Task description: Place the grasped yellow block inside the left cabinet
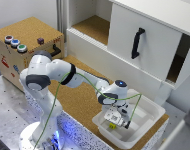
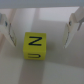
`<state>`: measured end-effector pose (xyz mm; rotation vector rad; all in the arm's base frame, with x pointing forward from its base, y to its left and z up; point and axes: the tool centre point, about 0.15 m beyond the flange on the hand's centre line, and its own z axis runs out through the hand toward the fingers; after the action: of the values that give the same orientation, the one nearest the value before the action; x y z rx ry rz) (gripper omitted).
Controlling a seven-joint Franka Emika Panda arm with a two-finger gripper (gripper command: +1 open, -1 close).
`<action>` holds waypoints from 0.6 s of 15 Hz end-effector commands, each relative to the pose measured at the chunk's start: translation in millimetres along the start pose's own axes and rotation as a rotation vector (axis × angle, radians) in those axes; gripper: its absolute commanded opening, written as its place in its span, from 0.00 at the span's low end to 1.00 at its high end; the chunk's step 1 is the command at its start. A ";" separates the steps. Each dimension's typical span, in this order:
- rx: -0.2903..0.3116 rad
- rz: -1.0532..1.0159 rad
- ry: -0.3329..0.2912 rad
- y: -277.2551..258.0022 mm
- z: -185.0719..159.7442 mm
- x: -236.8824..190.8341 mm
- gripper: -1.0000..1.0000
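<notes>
The yellow block [image 2: 35, 45], a small cube with a black letter on its top face, lies on the floor of the white tray [image 1: 145, 107]. My gripper [image 2: 39, 43] is lowered over it and open. One finger [image 2: 6, 29] stands on each side of the cube, with a clear gap between each finger and the cube. In the exterior view the gripper [image 1: 118, 121] hangs inside the tray with the yellow block [image 1: 112, 126] at its tips. The left cabinet [image 1: 92, 25], an open white compartment with a cork floor, is at the back, far from the gripper.
A white door with a black handle [image 1: 137, 42] stands ajar on the exterior view's right of the open compartment. A cork box with coloured buttons [image 1: 22, 42] sits at the exterior view's left. The tray's walls surround the gripper. A cork mat [image 1: 80, 100] lies beneath the arm.
</notes>
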<state>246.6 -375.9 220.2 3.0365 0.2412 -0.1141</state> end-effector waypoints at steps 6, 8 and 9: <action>-0.109 0.115 0.005 -27.2 -14.6 -44.1 0.00; -0.110 0.150 0.022 -25.3 -28.1 -45.4 0.00; -0.114 0.165 0.046 -24.7 -39.9 -42.0 0.00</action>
<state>230.6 -377.1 222.2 3.0429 0.0854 -0.1575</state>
